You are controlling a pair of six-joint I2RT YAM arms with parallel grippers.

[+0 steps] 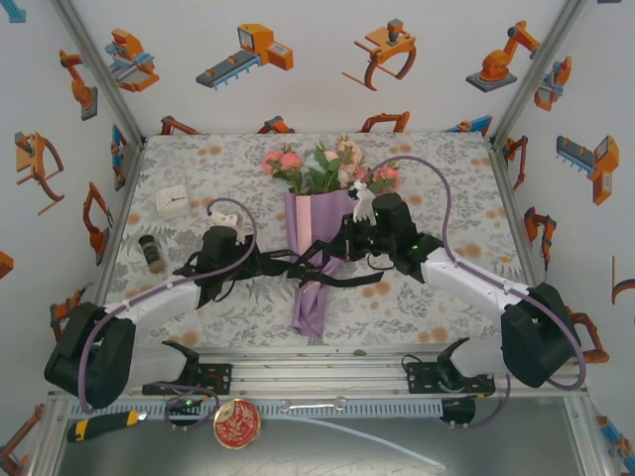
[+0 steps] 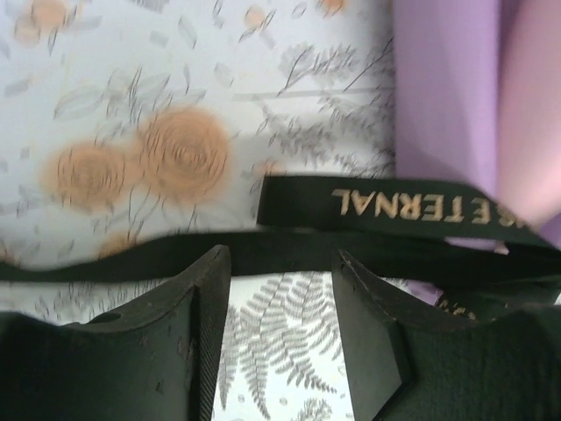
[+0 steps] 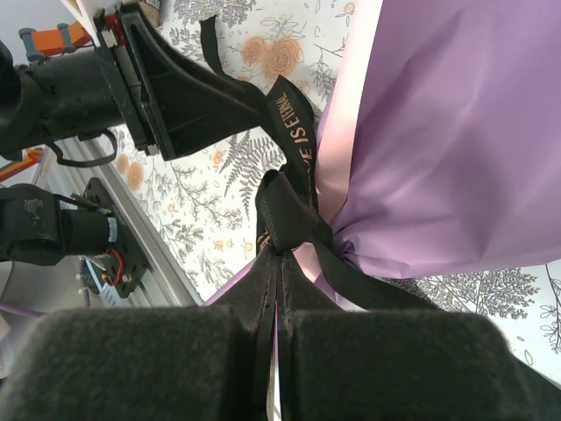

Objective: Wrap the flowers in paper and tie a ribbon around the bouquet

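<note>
The bouquet (image 1: pixel 316 213) lies mid-table, with the pink and cream flowers (image 1: pixel 327 167) at its far end and the lilac-purple paper (image 3: pixel 438 132) pinched in at the waist. The black ribbon (image 1: pixel 288 274) crosses that waist and is knotted (image 3: pixel 289 224) against the paper. My right gripper (image 3: pixel 282 261) is shut on a ribbon strand right at the knot. My left gripper (image 2: pixel 280 260) is open just left of the paper (image 2: pixel 447 88). The ribbon (image 2: pixel 386 203), printed in gold letters, lies across its fingertips, and only the tablecloth's fern print shows between its jaws.
A white box (image 1: pixel 174 201) and a small dark jar (image 1: pixel 152 253) stand on the table's left side. A round red tin (image 1: pixel 236 423) and a yellow-handled tool (image 1: pixel 99 424) lie on the front ledge below the arm bases. Printed walls enclose the table.
</note>
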